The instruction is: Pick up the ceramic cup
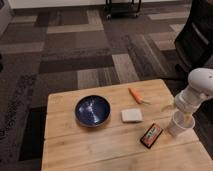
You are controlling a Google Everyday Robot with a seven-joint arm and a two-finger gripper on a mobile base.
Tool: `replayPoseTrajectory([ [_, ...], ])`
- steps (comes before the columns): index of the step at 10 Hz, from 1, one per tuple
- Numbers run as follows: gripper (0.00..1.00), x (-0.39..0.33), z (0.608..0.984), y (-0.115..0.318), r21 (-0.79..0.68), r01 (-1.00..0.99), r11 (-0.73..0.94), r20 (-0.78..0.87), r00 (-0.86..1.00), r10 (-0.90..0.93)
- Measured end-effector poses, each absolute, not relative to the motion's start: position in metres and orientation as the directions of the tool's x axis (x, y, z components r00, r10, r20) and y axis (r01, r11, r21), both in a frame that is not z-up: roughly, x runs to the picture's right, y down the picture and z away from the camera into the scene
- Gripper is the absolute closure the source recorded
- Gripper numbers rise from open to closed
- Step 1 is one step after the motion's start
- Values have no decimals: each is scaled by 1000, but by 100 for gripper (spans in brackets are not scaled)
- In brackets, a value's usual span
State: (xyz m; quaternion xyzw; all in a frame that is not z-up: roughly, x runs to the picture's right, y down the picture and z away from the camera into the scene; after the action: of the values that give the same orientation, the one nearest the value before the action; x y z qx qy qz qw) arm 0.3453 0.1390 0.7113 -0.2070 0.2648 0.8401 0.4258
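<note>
White arm lowered at right; pincer (183, 114) downward.

No readable text anywhere. The dark packet (151, 135) lying down-left of the gripper (183, 114) carries an orange printed patch, but its lettering is too blurred to read. The gripper hangs right over the ceramic cup (178, 125) at the table's (100, 145) right edge; cup and white arm (199, 87) show no marks, labels or numbers.

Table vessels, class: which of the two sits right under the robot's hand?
The ceramic cup, small, white and tapered, at the table's right edge, directly below the hand. The dark blue bowl is wide and sits far left.
</note>
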Motion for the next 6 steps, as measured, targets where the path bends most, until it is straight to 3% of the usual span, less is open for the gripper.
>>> replayPoseTrajectory([
  [2, 61, 351, 713, 150, 322, -806, -497, -590, -581, 561],
  [4, 91, 353, 712, 152, 355, -787, -504, -596, -606, 527],
  [5, 100, 350, 712, 145, 356, -789, -501, -599, -604, 525],
  [6, 100, 349, 710, 143, 357, -790, -499, -601, -603, 525],
])
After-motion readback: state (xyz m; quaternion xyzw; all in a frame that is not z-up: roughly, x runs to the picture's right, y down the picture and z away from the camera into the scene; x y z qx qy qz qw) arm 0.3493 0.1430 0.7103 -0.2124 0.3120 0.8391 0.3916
